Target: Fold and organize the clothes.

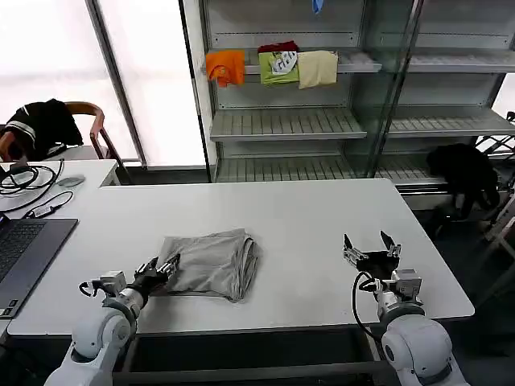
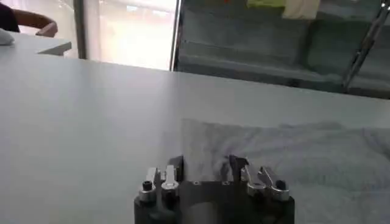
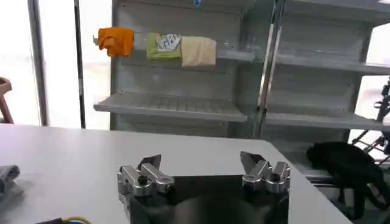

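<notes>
Nearest us, our left gripper (image 1: 161, 267) is resting at the table's (image 1: 306, 217) near edge, touching the left end of the folded grey shirt (image 1: 211, 262), which is lying near the table's front edge, left of centre. In the left wrist view its fingers (image 2: 177, 165) are standing apart over the cloth's border, clasping nothing. We judge a fold is being finished; next we are needing to pinch that edge or release. Our right gripper (image 1: 370, 248) is waiting wide open, empty, toward the front right corner.
</notes>
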Robot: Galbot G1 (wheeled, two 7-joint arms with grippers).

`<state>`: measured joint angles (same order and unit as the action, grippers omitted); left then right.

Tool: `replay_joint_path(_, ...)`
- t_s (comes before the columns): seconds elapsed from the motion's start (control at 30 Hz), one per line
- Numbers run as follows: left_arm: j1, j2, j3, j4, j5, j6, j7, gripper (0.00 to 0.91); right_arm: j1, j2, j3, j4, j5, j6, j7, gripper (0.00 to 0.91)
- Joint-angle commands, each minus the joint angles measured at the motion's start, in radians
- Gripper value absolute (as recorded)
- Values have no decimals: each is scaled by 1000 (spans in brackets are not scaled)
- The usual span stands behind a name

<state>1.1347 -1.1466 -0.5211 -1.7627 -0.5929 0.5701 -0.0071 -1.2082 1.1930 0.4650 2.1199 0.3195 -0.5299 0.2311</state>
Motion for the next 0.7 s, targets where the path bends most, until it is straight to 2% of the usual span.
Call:
replay_joint_path(0.03,0,-4,6,-17,9,6,2,0,1,-3,1,-3,3,3,0,907)
replay_joint_path(0.33,-3,-8,-7,-17,9,-1,6,0,4,-6,4,-4,7,3,0,907)
replay_joint_path(0.5,7,21,-66,-43,-8,-2,19,0,13,-5,0,-10,7,3,1,907)
replay_joint_path(0.63,13,99,-159,-58,-55,4,26,0,21,-6,-1,-14,12,2,3,907)
replay_joint_path(0.7,19,161,-227,-51,-77,5,33,10,24,-8,-2,-15,15,2,3,907)
